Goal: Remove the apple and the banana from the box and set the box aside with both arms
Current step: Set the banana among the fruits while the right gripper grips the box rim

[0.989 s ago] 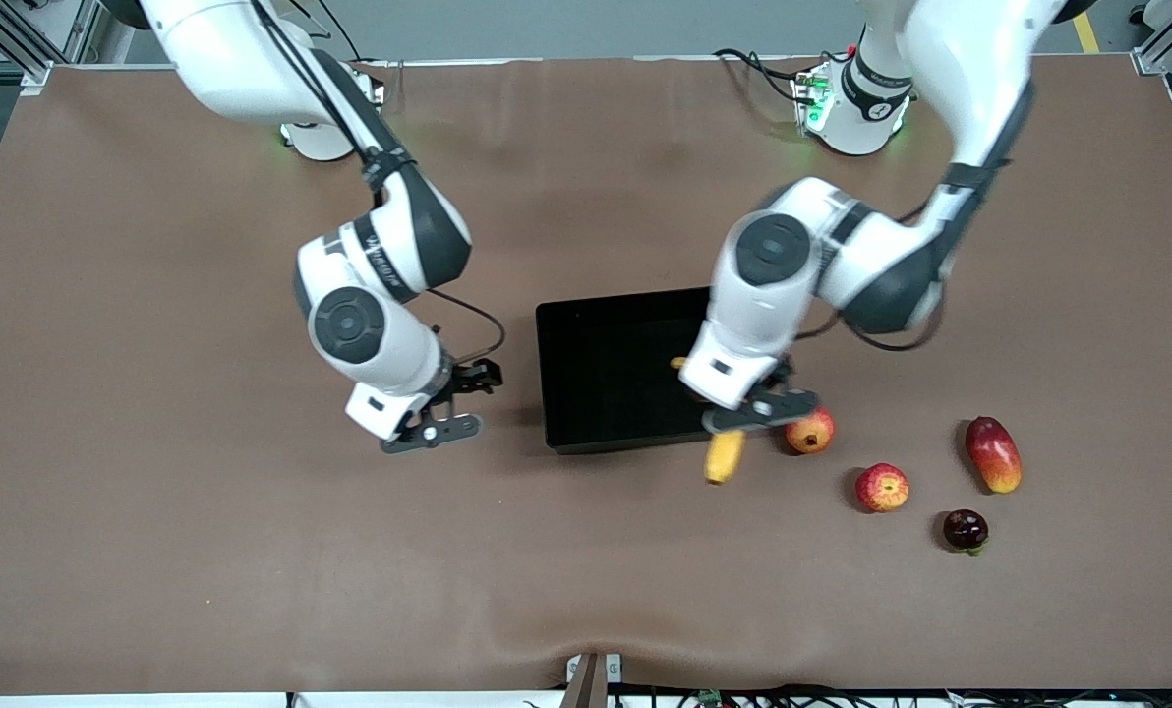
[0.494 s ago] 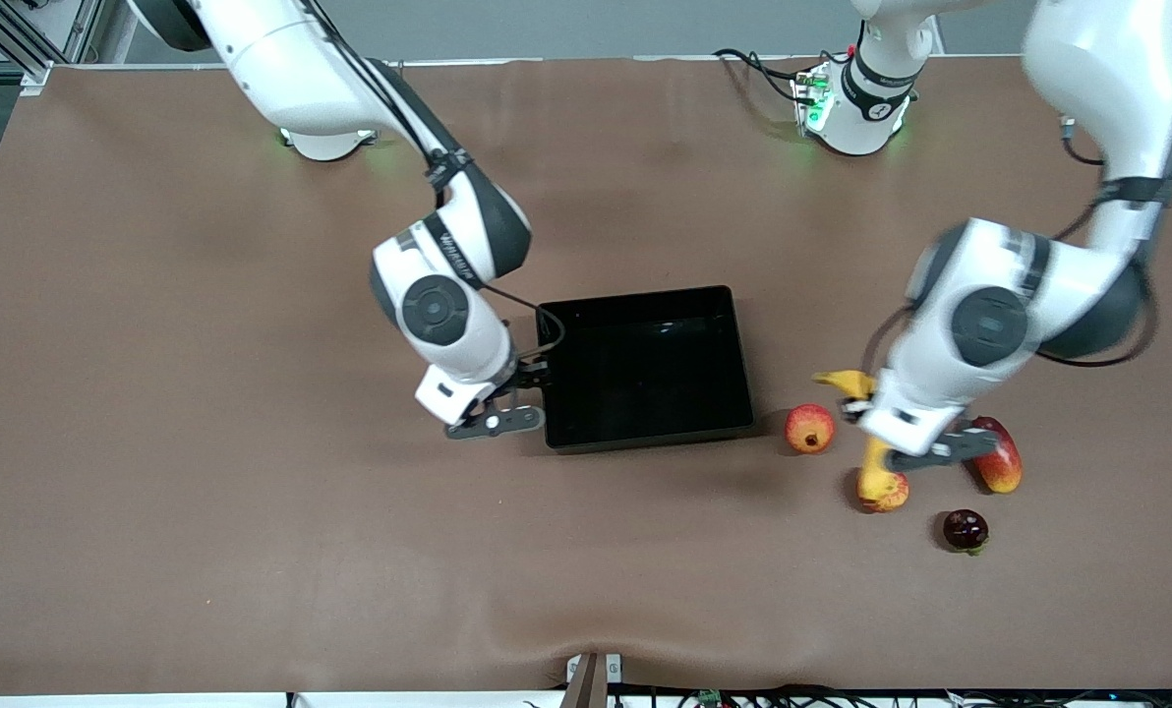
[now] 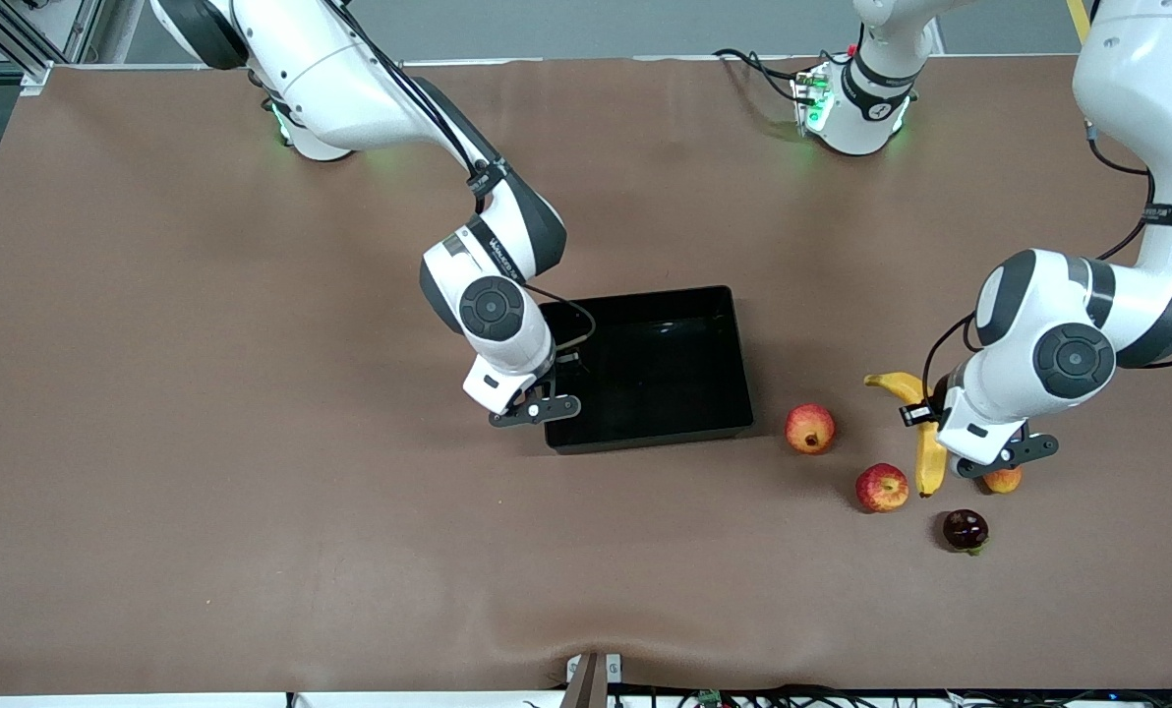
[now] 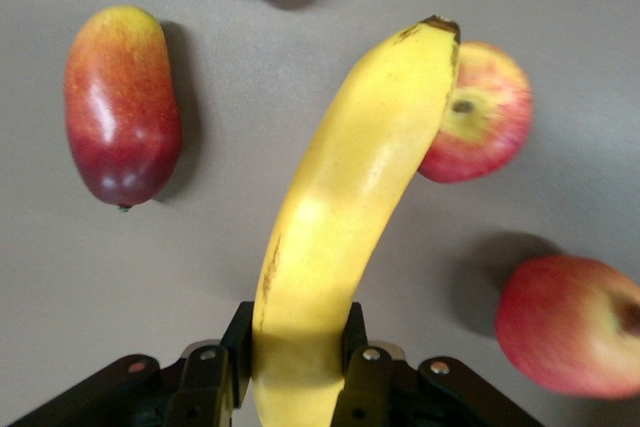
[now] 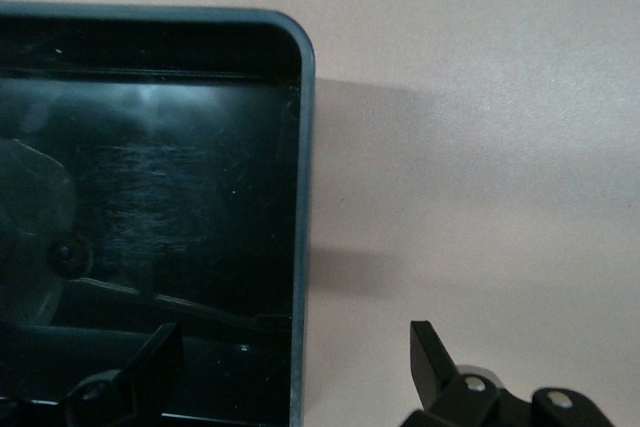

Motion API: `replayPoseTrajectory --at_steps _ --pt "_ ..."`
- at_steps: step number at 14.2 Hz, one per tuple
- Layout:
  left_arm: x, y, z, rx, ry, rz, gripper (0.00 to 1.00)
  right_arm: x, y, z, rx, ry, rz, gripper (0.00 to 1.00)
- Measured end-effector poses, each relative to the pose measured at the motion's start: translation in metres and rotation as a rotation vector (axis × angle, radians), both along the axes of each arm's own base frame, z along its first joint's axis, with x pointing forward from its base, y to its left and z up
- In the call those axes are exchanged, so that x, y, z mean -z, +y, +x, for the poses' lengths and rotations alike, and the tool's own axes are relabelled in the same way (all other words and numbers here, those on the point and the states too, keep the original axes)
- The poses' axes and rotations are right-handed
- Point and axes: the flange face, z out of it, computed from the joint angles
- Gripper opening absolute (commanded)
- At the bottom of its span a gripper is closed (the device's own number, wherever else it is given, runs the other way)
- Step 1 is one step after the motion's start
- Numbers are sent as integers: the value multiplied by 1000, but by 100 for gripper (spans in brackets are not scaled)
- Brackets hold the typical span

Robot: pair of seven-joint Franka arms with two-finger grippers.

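Now my left claw (image 4: 300,377) is clamped on the banana (image 4: 345,217), up over the apple (image 3: 882,488) and mango (image 4: 122,102). My right claw (image 5: 295,367) gapes wide astride the black tray's (image 3: 645,438) wall at the desk's (image 3: 252,541) middle.

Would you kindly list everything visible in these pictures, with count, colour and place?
Glossy black rectangular plastic tray: one, black, mid-table.
Long curved yellow banana: one, yellow, held above the fruit group.
Small round red apple with yellow streaks: one, red-yellow, beside the banana, nearer the front camera than the crowned fruit.
Orange-red round fruit with a dark crown: one, between tray and apple.
Oblong red-yellow mango: one, mostly hidden under the left gripper in the front view.
Small dark purple round fruit: one, nearest the front camera.
Brown table cover: one.
Left gripper: shut on the banana.
Right gripper: open, straddling the tray's wall.
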Motion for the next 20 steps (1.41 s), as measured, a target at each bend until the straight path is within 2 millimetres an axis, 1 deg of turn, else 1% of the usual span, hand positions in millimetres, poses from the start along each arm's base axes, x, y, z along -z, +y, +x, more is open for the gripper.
replayPoseTrajectory --at_steps 3,4,5,6,7,8,9,10,11,12,13,15,16,17,18,20 --pt "30 20 -2 -42 18 -27 0 9 2 -2 -3 8 -5 100" --pt "37 23 -3 -46 23 -32 0 11 2 -2 -3 7 -5 97" --pt "44 25 -4 -50 29 -34 0 12 2 -3 -3 7 -6 82" --pt "51 30 -5 -53 31 -34 0 13 2 -3 -3 8 -6 62" --pt "59 35 -6 -51 33 -28 0 13 2 -3 -3 8 -6 33" --pt "67 40 -7 -48 38 -23 0 13 2 -3 -3 7 -5 8" --pt "75 45 -8 -45 43 -20 2 13 2 -3 -3 7 -5 0" --pt "82 49 -8 -46 41 -23 26 13 2 -2 1 7 -6 0" --pt "88 52 -9 -50 42 -29 56 13 2 -2 13 8 -8 0" --pt "89 53 -9 -51 39 -32 94 14 1 -2 31 10 -10 0" --pt "89 52 -8 -50 38 -33 100 15 1 -2 49 12 -13 0" --pt "86 51 -6 -49 30 -34 100 15 1 -2 80 15 -16 0" --pt "79 50 -3 -47 17 -34 100 15 1 -2 85 16 -17 0" --pt "68 47 3 -43 -5 -34 100 15 0 -1 87 15 -17 0" --pt "50 43 9 -36 -36 -30 100 14 -2 1 91 12 -18 0" --pt "3 31 20 -21 -79 -13 100 6 -12 9 110 10 -24 0"
